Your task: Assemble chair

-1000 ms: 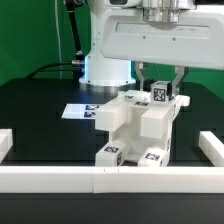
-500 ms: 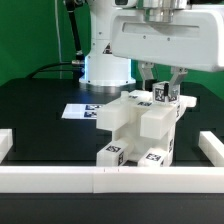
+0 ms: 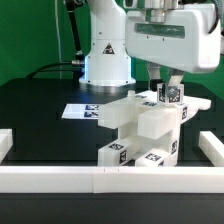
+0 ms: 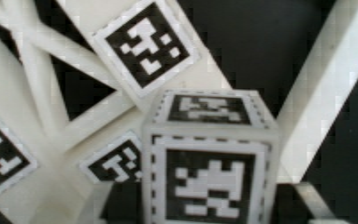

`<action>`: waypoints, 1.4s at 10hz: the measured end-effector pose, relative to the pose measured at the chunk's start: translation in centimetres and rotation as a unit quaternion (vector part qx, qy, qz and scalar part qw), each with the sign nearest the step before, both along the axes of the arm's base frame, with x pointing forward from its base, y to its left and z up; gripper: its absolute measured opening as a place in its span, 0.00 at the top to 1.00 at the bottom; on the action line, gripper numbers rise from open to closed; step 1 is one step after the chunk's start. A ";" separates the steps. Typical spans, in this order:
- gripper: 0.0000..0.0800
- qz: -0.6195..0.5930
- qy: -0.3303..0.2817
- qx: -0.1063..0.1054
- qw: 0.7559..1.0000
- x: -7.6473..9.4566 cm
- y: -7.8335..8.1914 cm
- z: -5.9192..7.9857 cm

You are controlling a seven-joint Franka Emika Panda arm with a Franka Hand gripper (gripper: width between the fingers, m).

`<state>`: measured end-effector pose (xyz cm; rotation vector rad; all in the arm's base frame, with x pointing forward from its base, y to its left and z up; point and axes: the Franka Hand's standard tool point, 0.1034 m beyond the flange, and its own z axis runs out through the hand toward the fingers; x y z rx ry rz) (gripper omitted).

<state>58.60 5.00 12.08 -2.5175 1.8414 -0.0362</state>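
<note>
Black bench edged by a white rail at 6 o'clock; the part-built chair stands mid-bench, just behind it. The end effector pinches narrowly on the chair's tagged post at 1 o'clock; marker board lies at 10 o'clock

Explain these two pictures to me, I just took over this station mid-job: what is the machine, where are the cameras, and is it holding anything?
The white robot arm works alone and ends in a two-finger gripper. The exterior view comes from a camera off the arm, looking across the black table. The wrist view comes from a camera on the arm's wrist, close up on tagged white parts. On the table stands the partly built chair, made of white blocks with black-and-white tags. Behind it lies the flat marker board, which is not furniture. The gripper straddles a small tagged block atop the chair. I cannot tell whether it clamps it.
</note>
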 end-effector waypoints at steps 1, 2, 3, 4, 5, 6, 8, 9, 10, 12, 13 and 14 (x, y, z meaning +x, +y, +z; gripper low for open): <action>0.64 -0.013 0.000 0.000 1.000 0.0 0.0 0.0; 0.64 -0.005 0.000 0.000 1.000 0.0 0.0 0.0; 0.42 0.034 0.001 -0.003 0.999 0.0 0.0 -0.1; 0.42 0.043 0.001 -0.003 0.999 0.0 0.2 -0.1; 0.25 0.090 -0.001 -0.005 0.996 0.0 0.5 0.0; 0.20 0.145 -0.007 -0.007 0.989 0.1 0.8 0.0; 0.19 0.224 -0.013 -0.011 0.974 0.1 1.7 -0.2; 0.19 0.268 -0.014 -0.013 0.963 0.1 1.9 -0.2; 0.19 0.315 -0.015 -0.015 0.949 0.1 1.9 -0.1; 0.19 0.383 -0.014 -0.021 0.924 0.1 1.9 -0.1; 0.19 0.420 -0.012 -0.024 0.907 0.1 1.9 -0.1; 0.19 0.444 -0.012 -0.025 0.895 0.1 1.9 -0.2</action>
